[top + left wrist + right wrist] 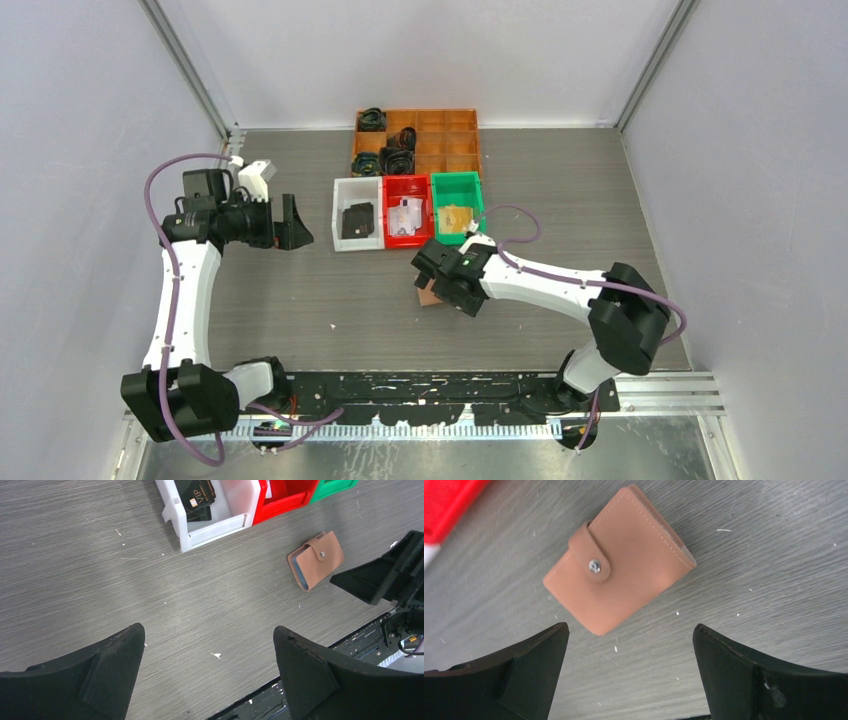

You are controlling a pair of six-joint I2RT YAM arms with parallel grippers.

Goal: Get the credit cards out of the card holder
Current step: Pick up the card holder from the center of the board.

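The card holder (619, 577) lies snapped closed on the table (560, 200), under the right gripper (629, 675), whose fingers are spread and empty. At far left, the left gripper (207, 675) hovers likewise released. Three bins stand behind: white (341, 215) holding a black card (196, 494) marked "VIP", red (388, 190), green (456, 185).

Fixed overhead view looking down the table (300, 300) from behind both arm bases, left wrist view tilted across the table, right wrist view close above the card holder (619, 580), which both wrist views share
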